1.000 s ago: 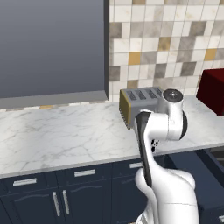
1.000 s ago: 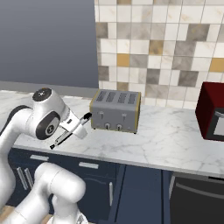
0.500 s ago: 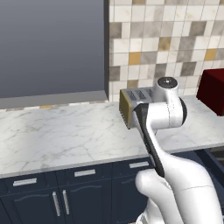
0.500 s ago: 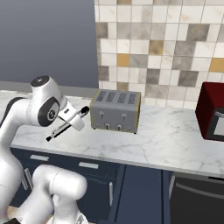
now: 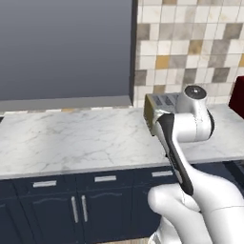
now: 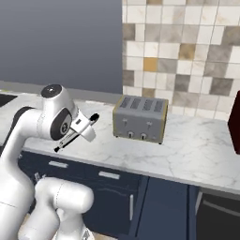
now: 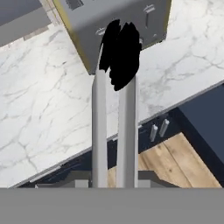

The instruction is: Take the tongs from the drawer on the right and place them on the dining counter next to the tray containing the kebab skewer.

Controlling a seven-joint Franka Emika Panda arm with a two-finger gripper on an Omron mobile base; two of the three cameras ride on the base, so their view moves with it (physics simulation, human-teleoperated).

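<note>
My gripper (image 6: 78, 132) hangs over the front edge of the marble worktop, left of the toaster, and is shut on the tongs (image 6: 89, 122). The tongs are slim and dark and slant from lower left to upper right through the hand. In the hand view the tongs (image 7: 99, 127) run up from my gripper (image 7: 113, 178) as two narrow grey arms with black tips, which overlap the toaster's front. Shallow navy drawers (image 6: 108, 175) under the worktop are shut, but the one on the right is open. The dining counter and the tray are out of view.
A silver toaster (image 6: 140, 119) stands on the marble worktop (image 5: 71, 140) against the tiled wall. A dark red appliance (image 6: 236, 123) sits at the far right. Navy cabinet doors with vertical handles (image 5: 78, 209) are below, over a wooden floor (image 7: 168, 159).
The arm's upper joints have risen and turned while the hand keeps the tongs gripped at about the same spot. The whole picture has slid slightly right, so the camera moved.
</note>
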